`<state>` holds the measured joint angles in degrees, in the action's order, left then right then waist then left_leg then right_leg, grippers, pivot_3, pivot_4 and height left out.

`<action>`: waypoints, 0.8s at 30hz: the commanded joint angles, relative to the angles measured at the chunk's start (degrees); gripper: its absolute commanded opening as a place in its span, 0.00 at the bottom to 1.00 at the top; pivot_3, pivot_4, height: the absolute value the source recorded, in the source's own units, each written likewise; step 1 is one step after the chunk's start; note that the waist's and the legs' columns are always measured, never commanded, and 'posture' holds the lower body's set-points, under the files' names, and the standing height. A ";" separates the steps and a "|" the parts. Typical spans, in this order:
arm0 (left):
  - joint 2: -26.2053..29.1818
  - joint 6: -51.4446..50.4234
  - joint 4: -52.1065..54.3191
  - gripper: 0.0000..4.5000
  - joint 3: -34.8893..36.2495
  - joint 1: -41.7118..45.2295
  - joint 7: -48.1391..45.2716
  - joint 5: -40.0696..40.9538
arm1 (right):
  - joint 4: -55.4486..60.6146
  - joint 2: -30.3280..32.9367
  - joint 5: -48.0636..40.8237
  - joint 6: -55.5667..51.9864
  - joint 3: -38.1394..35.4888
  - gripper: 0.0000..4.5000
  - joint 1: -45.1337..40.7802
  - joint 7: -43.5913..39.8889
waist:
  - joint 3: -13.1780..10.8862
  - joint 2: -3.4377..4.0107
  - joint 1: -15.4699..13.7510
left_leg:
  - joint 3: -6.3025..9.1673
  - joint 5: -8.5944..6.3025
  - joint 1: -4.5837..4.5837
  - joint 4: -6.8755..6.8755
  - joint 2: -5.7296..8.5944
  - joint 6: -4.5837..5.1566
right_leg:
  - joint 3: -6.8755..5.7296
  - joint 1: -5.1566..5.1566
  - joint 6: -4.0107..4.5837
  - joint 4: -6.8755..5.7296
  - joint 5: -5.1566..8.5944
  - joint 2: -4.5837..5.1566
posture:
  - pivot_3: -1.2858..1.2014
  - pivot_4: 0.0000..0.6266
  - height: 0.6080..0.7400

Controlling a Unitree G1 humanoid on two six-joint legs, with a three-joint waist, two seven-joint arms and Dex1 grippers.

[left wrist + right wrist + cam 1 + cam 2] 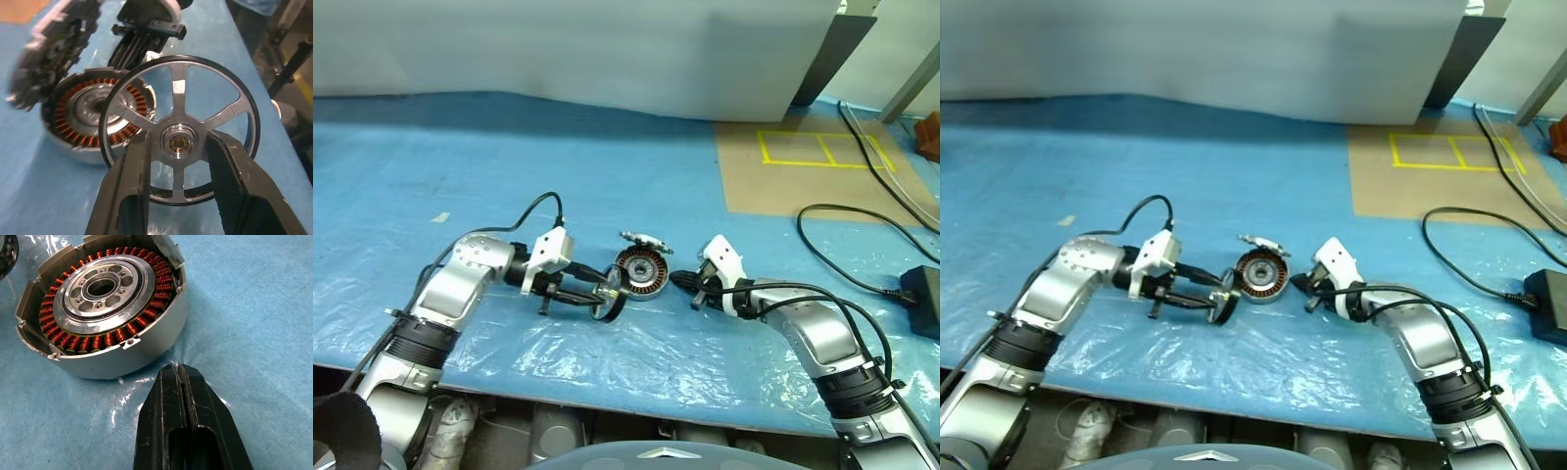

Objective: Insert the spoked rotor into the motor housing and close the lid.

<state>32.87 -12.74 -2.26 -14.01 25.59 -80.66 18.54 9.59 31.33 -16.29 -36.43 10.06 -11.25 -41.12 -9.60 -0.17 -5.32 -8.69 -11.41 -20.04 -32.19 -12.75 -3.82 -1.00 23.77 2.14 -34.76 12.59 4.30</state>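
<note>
Silver spoked rotor [179, 142] clamped in left gripper [604, 292], seemingly beside motor housing [639, 272]; right gripper [179, 377] shut, empty.

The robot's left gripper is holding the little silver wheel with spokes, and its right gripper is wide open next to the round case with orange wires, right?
Not quite. The right gripper is shut, fingers pressed together, as the right wrist view shows. The rest holds: the left gripper grips the small silver spoked wheel, and the right one sits beside the round silver case with copper windings.

L tool [178, 161] gripping, R tool [182, 374] shut, both angled inward.
</note>
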 commanded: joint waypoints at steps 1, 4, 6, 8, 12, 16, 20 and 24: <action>-1.59 2.82 -1.11 0.30 0.30 3.05 1.22 -0.79 | -0.46 0.57 0.79 -2.18 0.79 0.00 1.28 0.08 | 0.00 0.00 0.01 | 0.00 0.00 0.00 0.00 0.00 0.00 | 0.00 0.00 0.00 0.00 0.00 0.00 | 0.52 0.24 1.00; -3.15 2.49 -2.30 0.30 0.59 5.25 2.67 -0.99 | -0.11 0.88 0.84 -2.13 0.52 0.00 2.12 0.08 | 0.00 0.00 0.05 | 0.00 0.00 -0.02 0.00 0.01 0.00 | 0.02 0.00 0.00 0.02 0.00 -0.01 | 0.52 0.24 1.00; -3.81 2.00 -2.69 0.30 0.67 6.41 3.42 -0.92 | -0.05 0.86 0.97 -1.96 0.48 0.00 2.62 0.17 | 0.00 0.00 -0.01 | 0.00 0.00 -0.04 0.01 0.02 0.00 | 0.01 0.01 0.00 0.04 0.00 -0.01 | 0.52 0.24 1.00; -5.12 1.55 -3.44 0.30 0.76 8.04 4.96 -1.08 | -0.04 0.65 1.15 -1.64 0.57 0.00 3.25 0.37 | 0.00 0.00 -0.04 | 0.00 0.00 -0.05 0.02 0.02 0.00 | 0.01 0.01 0.00 0.05 0.00 -0.01 | 0.52 0.24 1.00; -7.62 2.42 -7.03 0.30 1.13 10.83 6.85 -1.31 | -0.14 0.25 1.24 -1.26 0.69 0.00 4.10 0.79 | 0.00 0.00 -0.08 | 0.01 0.00 -0.04 0.01 0.04 0.00 | 0.01 -0.01 -0.01 0.04 0.00 0.00 | 0.52 0.24 1.00; -9.09 0.99 -8.22 0.30 1.44 12.57 7.01 -0.19 | 0.42 0.31 1.57 -0.92 1.46 0.00 5.14 1.02 | 0.00 0.00 -0.09 | 0.01 0.00 -0.04 0.00 0.04 0.00 | 0.02 -0.03 -0.01 0.03 0.00 0.00 | 0.52 0.24 1.00; -7.25 3.48 -10.56 0.30 0.21 11.53 3.77 -1.83 | 0.24 -0.04 1.42 -0.95 0.93 0.00 5.09 1.56 | 0.01 0.00 -0.06 | 0.01 0.01 -0.04 0.01 0.03 0.00 | 0.02 -0.03 -0.01 0.04 0.01 -0.01 | 0.52 0.24 1.00; -4.58 5.18 -12.77 0.30 -0.22 10.43 -0.09 -2.71 | -0.01 -0.11 1.48 -0.76 0.68 0.00 5.24 1.89 | 0.01 0.01 -0.04 | 0.01 0.01 -0.02 0.01 0.03 0.00 | 0.02 -0.03 -0.01 0.04 0.00 -0.01 | 0.52 0.24 1.00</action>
<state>27.58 -8.98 -15.35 -14.28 36.01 -79.00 15.95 11.86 30.99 -16.04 -35.55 9.67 -7.93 -39.57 -9.59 -0.16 -5.36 -8.68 -11.40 -20.06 -32.17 -12.72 -3.82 -0.99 23.75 2.12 -34.72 12.59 4.29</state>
